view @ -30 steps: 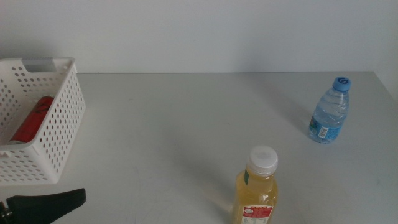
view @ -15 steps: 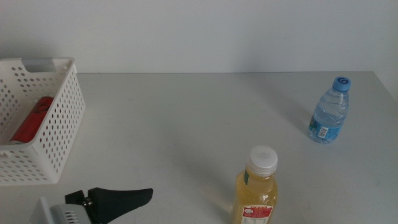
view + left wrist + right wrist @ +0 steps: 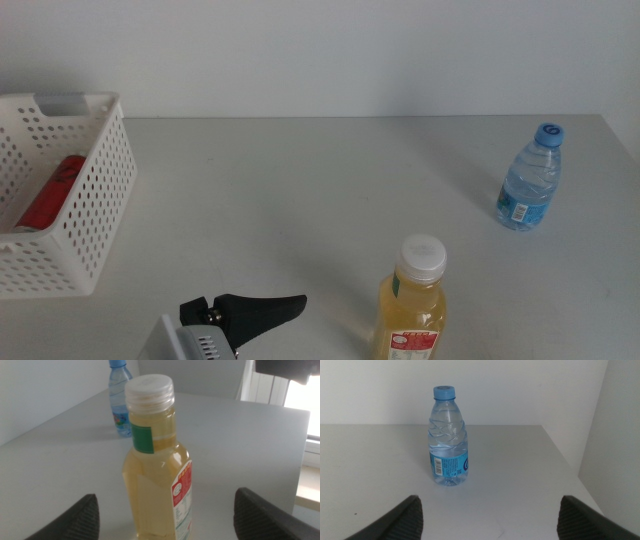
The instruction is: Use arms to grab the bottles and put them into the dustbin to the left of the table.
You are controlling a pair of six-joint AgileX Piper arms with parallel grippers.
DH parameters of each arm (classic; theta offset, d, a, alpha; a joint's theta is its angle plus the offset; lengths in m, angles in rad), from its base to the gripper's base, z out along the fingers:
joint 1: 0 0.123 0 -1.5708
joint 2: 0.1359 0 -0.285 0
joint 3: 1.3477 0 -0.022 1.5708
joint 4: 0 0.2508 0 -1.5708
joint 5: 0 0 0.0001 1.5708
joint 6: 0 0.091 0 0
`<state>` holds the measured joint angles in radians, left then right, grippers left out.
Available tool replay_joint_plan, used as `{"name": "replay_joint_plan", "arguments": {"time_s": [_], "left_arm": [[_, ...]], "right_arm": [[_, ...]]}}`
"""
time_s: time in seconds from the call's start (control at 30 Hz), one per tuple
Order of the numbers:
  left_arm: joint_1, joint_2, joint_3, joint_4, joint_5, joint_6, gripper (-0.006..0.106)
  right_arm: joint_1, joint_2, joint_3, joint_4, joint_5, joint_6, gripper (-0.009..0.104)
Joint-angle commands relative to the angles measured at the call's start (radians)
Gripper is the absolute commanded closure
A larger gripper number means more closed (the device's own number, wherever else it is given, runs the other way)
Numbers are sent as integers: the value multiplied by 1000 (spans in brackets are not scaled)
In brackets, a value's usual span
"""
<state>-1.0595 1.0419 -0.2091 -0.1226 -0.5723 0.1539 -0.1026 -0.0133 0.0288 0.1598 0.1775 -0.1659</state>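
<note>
Left claw [image 3: 165, 510]: spread wide, facing juice bottle [image 3: 155, 460] upright on desk [image 3: 300, 190]. Right claw [image 3: 487, 512]: spread, facing upright water bottle [image 3: 447, 437].

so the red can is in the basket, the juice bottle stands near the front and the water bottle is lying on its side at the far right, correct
Not quite. The water bottle stands upright, blue cap on top, as the right wrist view shows plainly. The rest holds: the red can lies in the basket, and the juice bottle stands near the front.

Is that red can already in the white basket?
Yes. The red can lies tipped inside the white basket, seen over its rim.
</note>
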Motion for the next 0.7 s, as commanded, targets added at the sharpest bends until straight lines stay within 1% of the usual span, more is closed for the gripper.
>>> {"name": "replay_joint_plan", "arguments": {"time_s": [0.0, 0.1, 0.2, 0.23, 0.3, 0.37, 0.5, 0.6, 0.67], "left_arm": [[5, 36, -6, 83, -178, -108, 11], [30, 86, 37, 165, -317, -188, 11], [80, 121, 59, 216, -394, -238, 11], [104, 126, 59, 246, -394, -261, 11], [154, 129, 59, 340, -399, -305, 11], [229, 128, 59, 498, -413, -372, 11], [422, 130, 38, 811, -422, -565, 11], [544, 150, -5, 1011, -471, -689, 11], [601, 175, -28, 1105, -511, -713, 11]], "right_arm": [[3, -21, -9, -5, -71, -9, 20], [3, -21, -9, -5, -71, -9, 20], [3, -21, -9, -5, -71, -9, 20], [3, -21, -9, -5, -71, -9, 20], [3, -21, -9, -5, -71, -9, 20], [3, -21, -9, -5, -71, -9, 20], [3, -21, -9, -5, -71, -9, 20], [3, -21, -9, -5, -71, -9, 20], [3, -21, -9, -5, -71, -9, 20]]}}
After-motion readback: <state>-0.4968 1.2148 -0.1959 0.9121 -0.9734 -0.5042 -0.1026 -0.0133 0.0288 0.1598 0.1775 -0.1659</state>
